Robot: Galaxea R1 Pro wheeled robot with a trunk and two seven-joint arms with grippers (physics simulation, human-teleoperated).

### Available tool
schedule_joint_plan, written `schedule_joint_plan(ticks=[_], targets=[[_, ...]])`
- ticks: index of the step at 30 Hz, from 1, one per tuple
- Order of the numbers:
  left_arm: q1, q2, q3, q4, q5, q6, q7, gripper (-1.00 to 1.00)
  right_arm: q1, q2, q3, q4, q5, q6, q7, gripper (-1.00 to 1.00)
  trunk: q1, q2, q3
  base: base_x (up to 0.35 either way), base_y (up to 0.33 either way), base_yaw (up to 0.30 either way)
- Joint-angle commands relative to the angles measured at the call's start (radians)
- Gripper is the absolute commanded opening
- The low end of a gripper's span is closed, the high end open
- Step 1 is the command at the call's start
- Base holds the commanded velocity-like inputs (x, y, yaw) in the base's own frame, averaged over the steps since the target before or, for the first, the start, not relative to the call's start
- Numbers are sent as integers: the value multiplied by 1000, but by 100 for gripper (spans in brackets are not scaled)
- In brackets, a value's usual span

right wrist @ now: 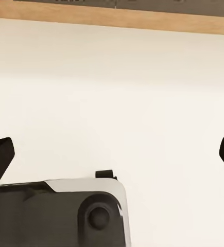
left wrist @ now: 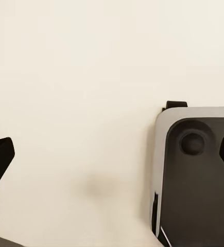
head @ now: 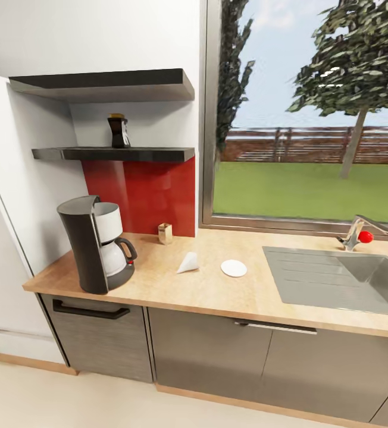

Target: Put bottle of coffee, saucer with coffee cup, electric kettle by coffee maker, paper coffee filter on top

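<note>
Both tools hang over bare floor — left tool [left wrist: 112, 157] fingers apart, right tool [right wrist: 112, 154] fingers apart, nothing held

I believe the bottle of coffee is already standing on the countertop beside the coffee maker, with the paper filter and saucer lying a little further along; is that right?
Not quite: in the head view the bottle of coffee stands on the lower kitchen shelf, not on the countertop. The rest holds: the coffee maker is on the countertop, with the paper filter and saucer further along.
</note>
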Motion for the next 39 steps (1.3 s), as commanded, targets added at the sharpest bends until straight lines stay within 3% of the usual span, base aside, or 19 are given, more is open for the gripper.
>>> schedule_joint_plan(ticks=[1,5,10,14,16,20,22,24,26,31,34,39], targets=[[0,1,1,1,-2,-3,2,100,0,1,-6,-7,9,-3,0,100,0,0,0,1,3,0],[-1,3,2,1,-2,-3,2,100,0,3,-5,-104,9,-4,0,100,0,0,0,1,1,0],[-1,6,2,1,-1,-3,4,100,0,16,-3,-311,6,-4,0,100,0,0,0,0,0,0],[-1,6,3,1,-1,-2,4,100,0,63,-2,-453,5,-4,1,100,0,0,0,0,0,0],[-1,7,3,0,-1,-3,4,100,0,110,-1,-541,6,-3,3,100,0,0,0,0,0,0],[-1,8,4,0,-1,-2,4,100,0,164,13,-663,6,-3,5,100,0,0,0,0,0,0],[-1,10,5,0,-1,-2,4,100,0,177,56,-715,6,-3,3,100,0,0,0,0,0,0],[-1,15,5,1,1,-2,4,100,0,183,121,-769,6,-3,0,100,0,0,0,0,0,0],[-1,20,5,1,2,-2,5,100,0,185,212,-836,5,-3,-2,100,0,0,0,0,0,0],[0,25,5,3,2,-1,4,100,0,185,361,-940,4,1,-4,100,0,0,0,0,0,0],[0,26,4,4,3,-1,4,100,0,185,426,-1004,4,4,-4,100,0,0,0,0,0,0],[1,26,4,4,3,-1,3,100,-1,185,479,-1139,4,62,-4,100,0,0,0,0,0,0]])
